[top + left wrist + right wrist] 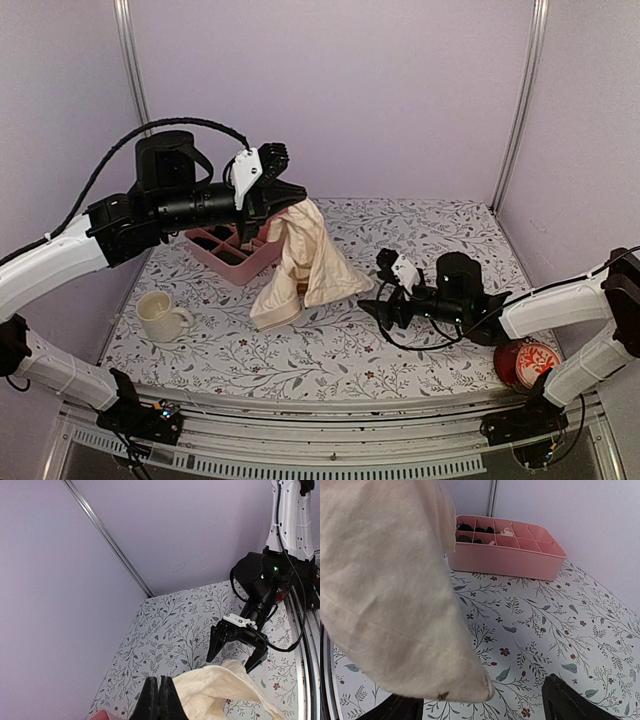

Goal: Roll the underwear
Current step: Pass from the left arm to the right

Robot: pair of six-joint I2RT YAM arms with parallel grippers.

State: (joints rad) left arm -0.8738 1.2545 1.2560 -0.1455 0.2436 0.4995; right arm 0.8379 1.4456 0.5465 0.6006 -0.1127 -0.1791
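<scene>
The left tool [288, 196] is closed together on the top of the pale peach-beige underwear [305, 262] and holds it up above the desk [420, 225]. The cloth hangs down in long soft folds and becomes wider toward the bottom. Its lower left edge, a little darker and more tan, hangs above the flowered desk surface. The fabric is thin and plain, without print. From the right wrist camera a stitched hem runs along its lower edge, and there is a small brown speck close to the corner.

The right tool [372, 306] is low over the desk, just beside the lower right part of the cloth, and its two fingers [570, 702] stand wide apart. In its own camera the corner of the cloth hangs between them; I cannot tell if it touches them.

Behind the underwear stands a pink tray [225, 252] with compartments, and some hold black bundles [470, 529]. A cream mug [160, 316] stands at the left. A red round thing [527, 362] near the right arm carries a white pattern, too small to read.
</scene>
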